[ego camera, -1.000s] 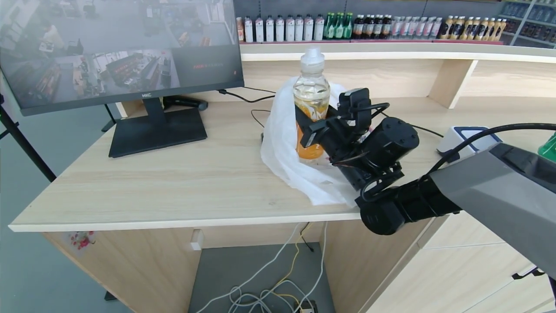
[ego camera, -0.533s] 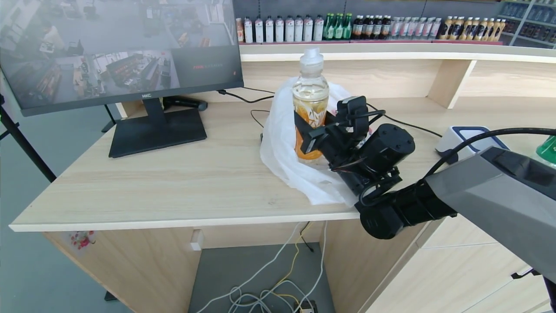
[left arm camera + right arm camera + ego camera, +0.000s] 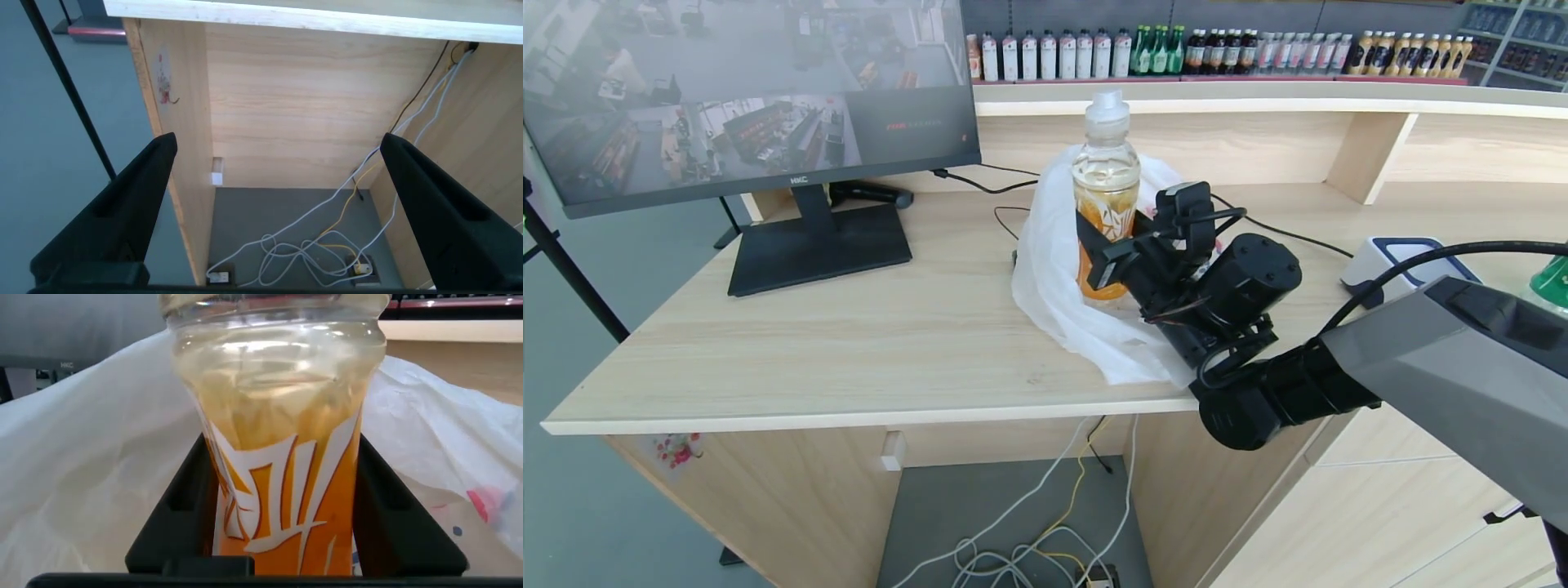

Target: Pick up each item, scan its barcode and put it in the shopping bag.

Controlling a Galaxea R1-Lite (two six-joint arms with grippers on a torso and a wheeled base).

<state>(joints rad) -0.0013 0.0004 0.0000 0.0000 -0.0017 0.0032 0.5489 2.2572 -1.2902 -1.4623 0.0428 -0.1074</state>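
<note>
A clear bottle point(image 3: 1106, 175) with an orange label and a white cap stands upright at the mouth of the white shopping bag point(image 3: 1054, 278) on the wooden counter. My right gripper point(image 3: 1112, 245) is shut on the bottle's labelled lower half. The right wrist view shows the bottle point(image 3: 282, 482) between both black fingers point(image 3: 176, 514), with the bag point(image 3: 82, 482) behind it. My left gripper point(image 3: 278, 212) hangs open below the counter's edge, facing the cabinet front and loose cables on the floor.
A monitor point(image 3: 743, 90) on a black stand fills the counter's back left. A white barcode scanner point(image 3: 1388, 257) sits to the right of the bag, and a green item point(image 3: 1553, 282) shows at the right edge. Bottles line the far shelf point(image 3: 1217, 49).
My right arm has shifted slightly down with the bottle still in its grip. Over the last half second it has hardly moved.
</note>
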